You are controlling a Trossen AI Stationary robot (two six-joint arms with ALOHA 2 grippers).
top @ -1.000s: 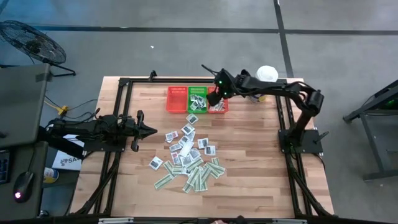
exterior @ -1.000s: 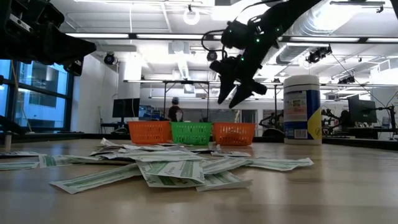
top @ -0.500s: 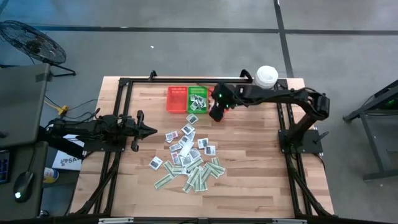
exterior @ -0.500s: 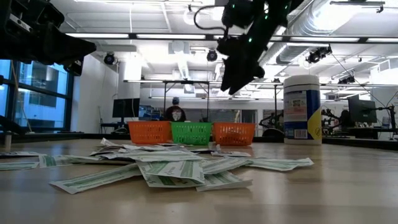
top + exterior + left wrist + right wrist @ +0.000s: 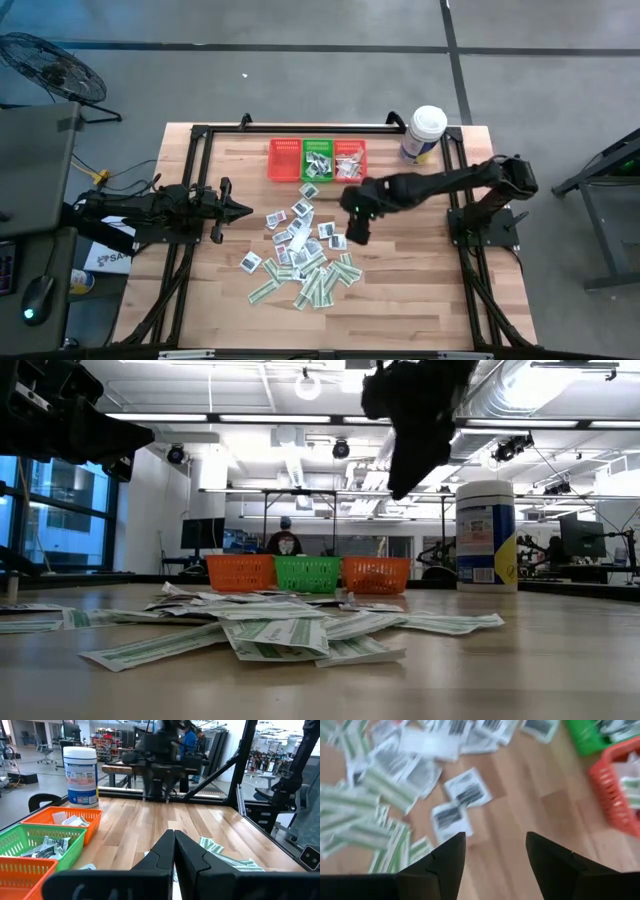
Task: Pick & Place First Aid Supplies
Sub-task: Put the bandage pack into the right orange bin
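The first aid supplies lie loose in a pile on the table's middle: squarish white packets and narrow green-and-white strips. More packets lie in the green basket and the right red basket. My right gripper hangs open above the pile's right side, pointing steeply down, nothing between its fingers. In the low view it shows as a dark blur well above the table. My left gripper waits shut and level at the table's left; its closed fingers show in the left wrist view.
Three mesh baskets stand in a row at the far edge, the left red one holding nothing that shows. A white tub with a blue label stands at the far right corner. Bare wood lies right of the pile.
My right gripper has swung from above the baskets at the far edge toward the near edge, over the pile's right side, rolling as it went and staying open and high. The packets have not moved.
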